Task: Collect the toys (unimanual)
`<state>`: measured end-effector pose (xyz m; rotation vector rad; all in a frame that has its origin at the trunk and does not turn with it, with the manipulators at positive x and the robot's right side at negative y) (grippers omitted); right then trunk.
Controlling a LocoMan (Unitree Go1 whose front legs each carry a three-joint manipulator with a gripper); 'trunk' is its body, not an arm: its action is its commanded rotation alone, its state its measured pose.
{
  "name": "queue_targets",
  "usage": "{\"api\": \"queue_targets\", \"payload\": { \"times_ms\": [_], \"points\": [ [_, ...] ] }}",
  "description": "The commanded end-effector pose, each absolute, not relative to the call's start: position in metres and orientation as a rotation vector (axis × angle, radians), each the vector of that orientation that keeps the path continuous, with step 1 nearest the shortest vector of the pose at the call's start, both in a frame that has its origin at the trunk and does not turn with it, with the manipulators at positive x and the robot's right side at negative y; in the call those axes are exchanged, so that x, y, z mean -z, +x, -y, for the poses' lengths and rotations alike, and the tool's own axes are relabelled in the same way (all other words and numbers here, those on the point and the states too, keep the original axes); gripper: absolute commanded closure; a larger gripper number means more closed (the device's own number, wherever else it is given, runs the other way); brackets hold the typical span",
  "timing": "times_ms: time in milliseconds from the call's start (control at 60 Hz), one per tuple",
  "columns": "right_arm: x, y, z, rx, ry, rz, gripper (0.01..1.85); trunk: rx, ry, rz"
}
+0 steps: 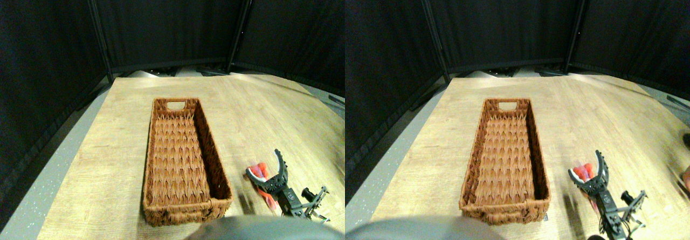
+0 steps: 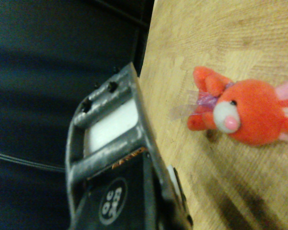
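Right gripper at the red toy, basket waiting empty beside it

Nearest to the robot, the right gripper [image 1: 265, 179] reaches in from the lower right and stands at the red plush toy [image 1: 259, 171], which lies on the wooden table [image 1: 108, 159]; one curved jaw rises behind the toy, probably to take it between the jaws. Whether the jaws are already closed on it, I cannot tell; in the wrist view the toy [image 2: 245, 115] lies free on the wood beside the jaw. Just to the left is the long wicker basket [image 1: 183, 159], with nothing inside, placed near so the carry is short. Behind all hangs a black curtain [image 1: 172, 19].
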<state>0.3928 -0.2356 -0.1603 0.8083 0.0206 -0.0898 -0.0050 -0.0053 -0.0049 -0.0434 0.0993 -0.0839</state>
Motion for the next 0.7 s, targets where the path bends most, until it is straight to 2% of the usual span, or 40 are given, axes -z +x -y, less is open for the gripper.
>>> {"api": "queue_targets", "payload": {
  "times_ms": [17, 133, 300, 533, 700],
  "points": [
    [0.148, 0.391, 0.235, 0.076, 0.814, -0.017, 1.11, 0.057, -0.099, -0.124],
    [0.149, 0.391, 0.232, 0.054, 0.835, -0.051, 1.14, 0.003, -0.129, -0.12],
    [0.152, 0.388, 0.219, 0.113, 0.863, -0.099, 1.07, -0.058, -0.169, -0.119],
    [0.155, 0.396, 0.212, 0.137, 0.976, -0.135, 1.02, -0.077, -0.186, -0.125],
    [0.167, 0.406, 0.221, 0.117, 1.028, -0.191, 1.02, -0.073, -0.187, -0.129]
  ]
}}
